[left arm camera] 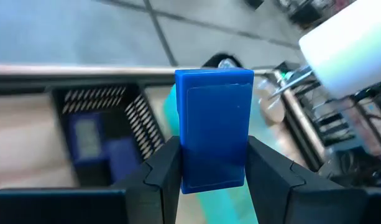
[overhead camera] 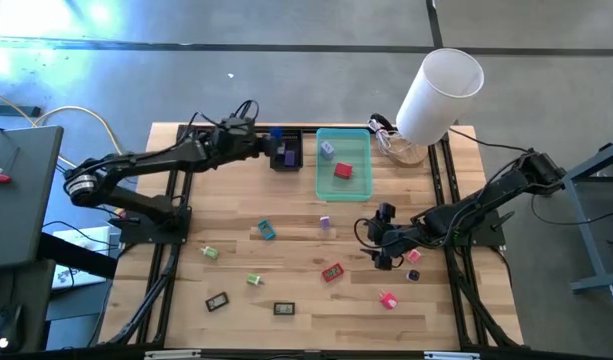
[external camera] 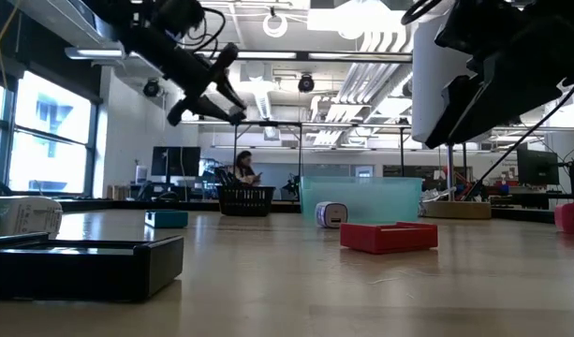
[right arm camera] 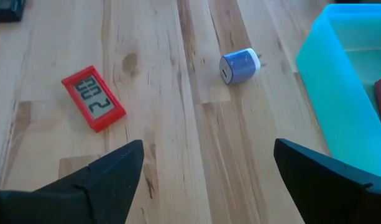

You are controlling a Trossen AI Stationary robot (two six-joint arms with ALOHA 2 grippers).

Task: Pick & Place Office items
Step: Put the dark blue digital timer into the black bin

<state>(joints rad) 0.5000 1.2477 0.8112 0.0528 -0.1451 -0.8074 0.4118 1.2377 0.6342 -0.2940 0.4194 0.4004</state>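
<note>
High view: white cylinder [overhead camera: 438,92] at the far right corner covers part of the table edge and some clear object beneath it, not identifiable; wooden slat table [overhead camera: 286,270] otherwise visible; translucent teal tray [overhead camera: 343,162], rectangular, holds a red piece [overhead camera: 343,171] and a small pale piece, the latter too small to make out; black tray [overhead camera: 286,152], ribbed inside in the left wrist view, lies just left of the teal tray, contents dark and blurred; left gripper [overhead camera: 269,141] hangs over the black tray, clamped on a smooth blue rectangular block [left arm camera: 215,130], whose lower end shows whole between the fingers [left arm camera: 162,171]; right gripper [overhead camera: 383,236] sits low over the table's right-centre, fingers spread wide with nothing between; ahead of it a red flat digital display [right arm camera: 92,98] and a purple rounded plug adapter [right arm camera: 239,65] lie well apart on bare wood; remaining office items are scattered across the near table, mostly indistinct specks.
</note>
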